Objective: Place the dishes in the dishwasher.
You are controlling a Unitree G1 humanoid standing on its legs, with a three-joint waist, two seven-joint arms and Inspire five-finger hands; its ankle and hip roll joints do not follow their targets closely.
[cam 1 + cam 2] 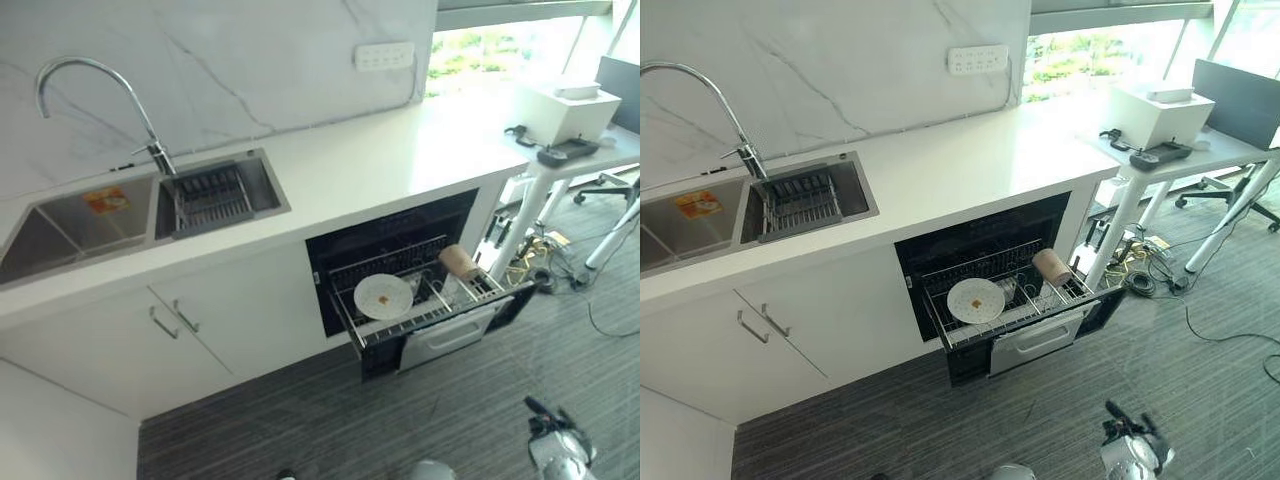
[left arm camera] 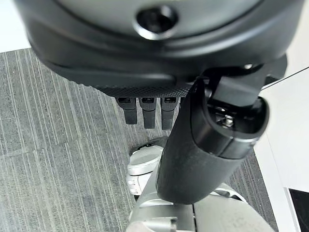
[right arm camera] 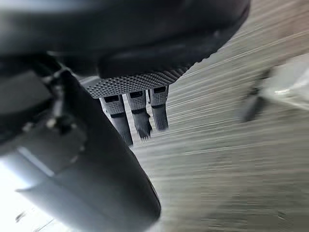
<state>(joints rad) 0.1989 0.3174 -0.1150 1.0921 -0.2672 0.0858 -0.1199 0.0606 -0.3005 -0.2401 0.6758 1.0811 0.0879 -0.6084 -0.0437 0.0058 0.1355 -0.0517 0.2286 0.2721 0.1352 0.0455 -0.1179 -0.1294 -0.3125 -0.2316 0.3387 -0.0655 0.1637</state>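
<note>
Standing well back from the open dishwasher (image 1: 420,290), whose pulled-out rack (image 1: 1005,295) already holds a plate (image 1: 383,296) and cup (image 1: 459,261), left hand (image 2: 145,113) hangs with fingers relaxed and right hand (image 3: 137,113) moves quickly with fingers closing, both holding nothing; loading looks nearly finished.

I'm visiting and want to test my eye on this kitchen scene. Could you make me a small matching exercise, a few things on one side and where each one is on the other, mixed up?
Things:
1. white plate
2. brown cup
3. drain rack
4. white box

Places:
A. inside the right basin of the sink
B. on the desk by the window
C. left part of the pulled-out dishwasher rack
D. right part of the pulled-out dishwasher rack, lying on its side

Pairs: 1-C, 2-D, 3-A, 4-B
</note>
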